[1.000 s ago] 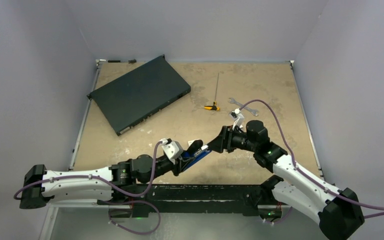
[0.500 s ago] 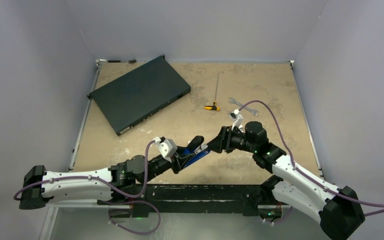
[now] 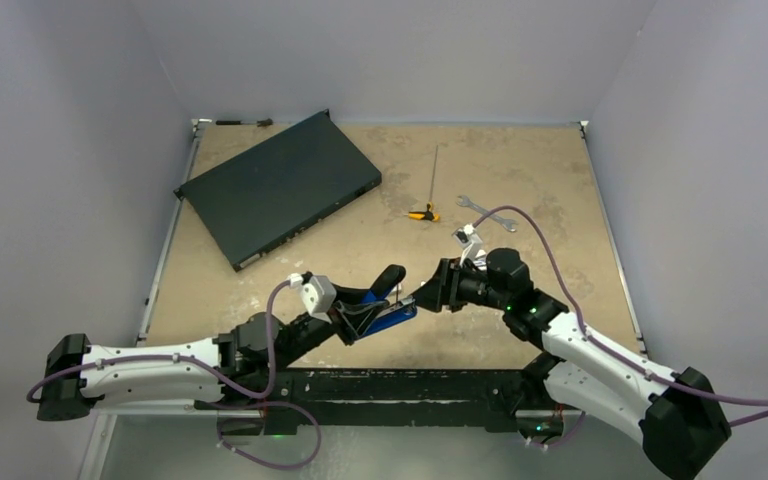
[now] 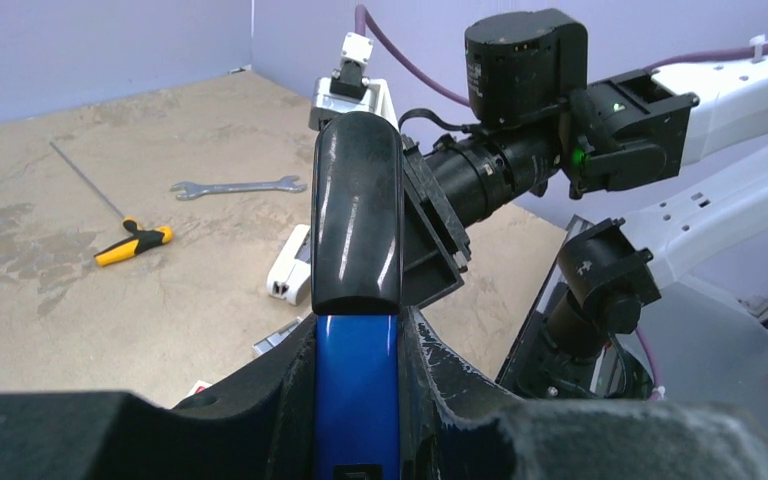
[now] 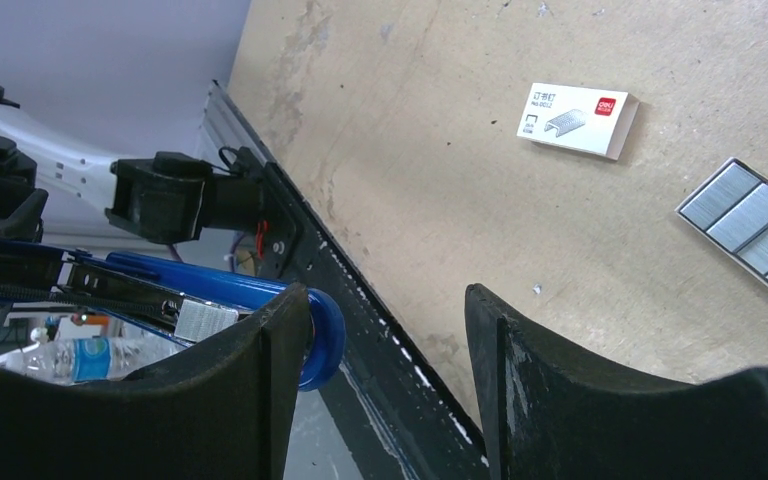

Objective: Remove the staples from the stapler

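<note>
My left gripper (image 3: 365,310) is shut on the stapler's black-and-blue bar (image 3: 390,300) and holds it above the table's near edge, black end up. In the left wrist view the blue bar (image 4: 357,390) sits tight between my fingers (image 4: 280,390). My right gripper (image 3: 428,297) is open at the bar's far end. In the right wrist view the blue end (image 5: 322,335) lies beside one finger (image 5: 260,370), and the gap (image 5: 390,310) is empty. A silvery staple block (image 5: 205,318) shows in the bar. Staple strips (image 5: 750,225) lie on the table. A white stapler part (image 4: 290,265) lies beyond.
A small white staple box (image 5: 580,118) lies near the strips. A yellow-handled screwdriver (image 3: 425,212) and a silver wrench (image 3: 485,212) lie at the back right. A flat black device (image 3: 280,185) lies at the back left. The black table edge (image 5: 360,290) runs under the right gripper.
My left arm has risen a little with the bar, tilting its black end higher. My right gripper has hardly moved and stays open.
</note>
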`<move>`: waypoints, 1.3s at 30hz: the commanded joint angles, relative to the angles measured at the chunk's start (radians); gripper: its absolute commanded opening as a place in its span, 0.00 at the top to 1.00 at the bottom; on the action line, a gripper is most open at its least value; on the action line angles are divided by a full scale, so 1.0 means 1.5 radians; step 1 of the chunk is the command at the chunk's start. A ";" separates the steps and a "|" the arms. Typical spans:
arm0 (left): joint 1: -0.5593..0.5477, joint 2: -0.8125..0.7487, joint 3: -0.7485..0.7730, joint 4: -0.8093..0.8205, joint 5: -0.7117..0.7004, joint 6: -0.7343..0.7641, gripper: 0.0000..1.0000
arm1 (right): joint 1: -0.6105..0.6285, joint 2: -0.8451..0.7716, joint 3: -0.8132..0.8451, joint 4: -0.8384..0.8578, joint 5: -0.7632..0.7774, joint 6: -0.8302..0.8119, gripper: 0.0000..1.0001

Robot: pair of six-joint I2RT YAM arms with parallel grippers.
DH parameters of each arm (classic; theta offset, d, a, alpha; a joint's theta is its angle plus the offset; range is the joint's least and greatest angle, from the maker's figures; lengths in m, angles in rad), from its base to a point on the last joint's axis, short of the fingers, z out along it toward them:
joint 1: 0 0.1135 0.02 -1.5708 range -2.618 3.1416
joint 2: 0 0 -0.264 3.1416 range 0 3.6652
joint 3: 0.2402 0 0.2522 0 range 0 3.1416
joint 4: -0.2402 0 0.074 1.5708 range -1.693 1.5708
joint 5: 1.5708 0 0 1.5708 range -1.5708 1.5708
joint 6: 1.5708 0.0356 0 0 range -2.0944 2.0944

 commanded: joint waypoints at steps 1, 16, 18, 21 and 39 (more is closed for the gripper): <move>-0.002 -0.014 0.002 0.180 -0.002 -0.013 1.00 | 0.014 -0.005 -0.021 0.011 0.023 0.012 0.40; -0.002 -0.008 -0.026 0.283 -0.021 -0.015 1.00 | 0.108 0.036 -0.023 0.063 0.082 0.056 0.40; -0.002 -0.013 -0.030 0.288 -0.025 -0.015 1.00 | 0.116 0.032 -0.031 0.071 0.090 0.066 0.40; -0.002 -0.018 -0.037 0.299 -0.034 -0.014 1.00 | 0.129 0.024 -0.042 0.087 0.096 0.085 0.40; -0.002 0.004 -0.050 0.364 -0.072 0.004 1.00 | 0.247 0.050 -0.046 0.128 0.173 0.146 0.40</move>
